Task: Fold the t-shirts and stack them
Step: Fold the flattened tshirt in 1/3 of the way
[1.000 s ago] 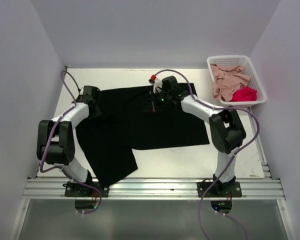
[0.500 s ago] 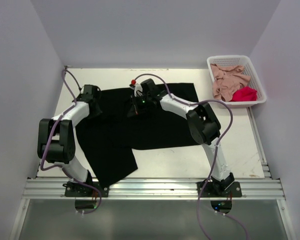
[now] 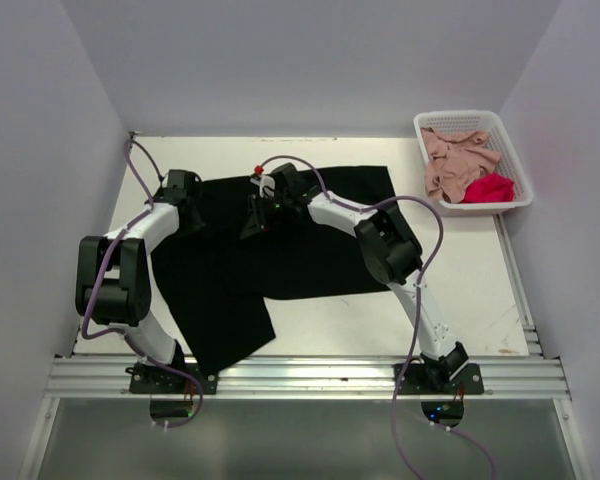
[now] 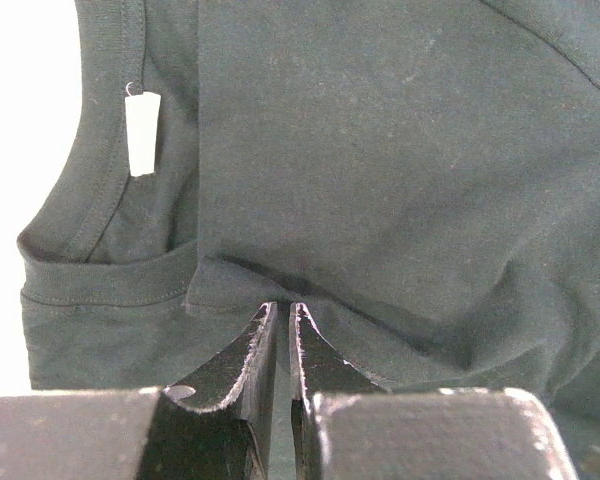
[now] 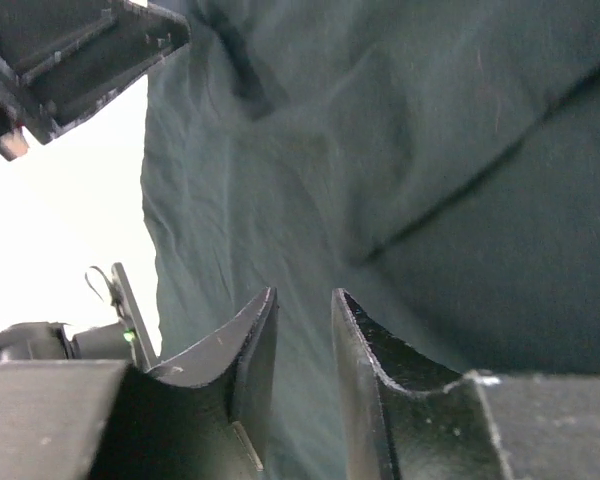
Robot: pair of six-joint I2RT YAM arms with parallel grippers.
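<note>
Left gripper [image 4: 283, 312] clamped, apparently on a raised fold near the collar of the black t-shirt [image 4: 400, 150]; right gripper [image 5: 302, 300] parted, empty, over its cloth. Limp, light fabric, best pinched at hems or corners. Only the overhead view shows it spread on the table [image 3: 460, 300], pink t-shirt [image 3: 450, 160] and red t-shirt [image 3: 488, 187] heaped in the basket [image 3: 460, 115].

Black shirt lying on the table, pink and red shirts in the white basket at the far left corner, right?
No: the basket stands at the far right corner, as the top view shows; the black shirt is as you say.
</note>
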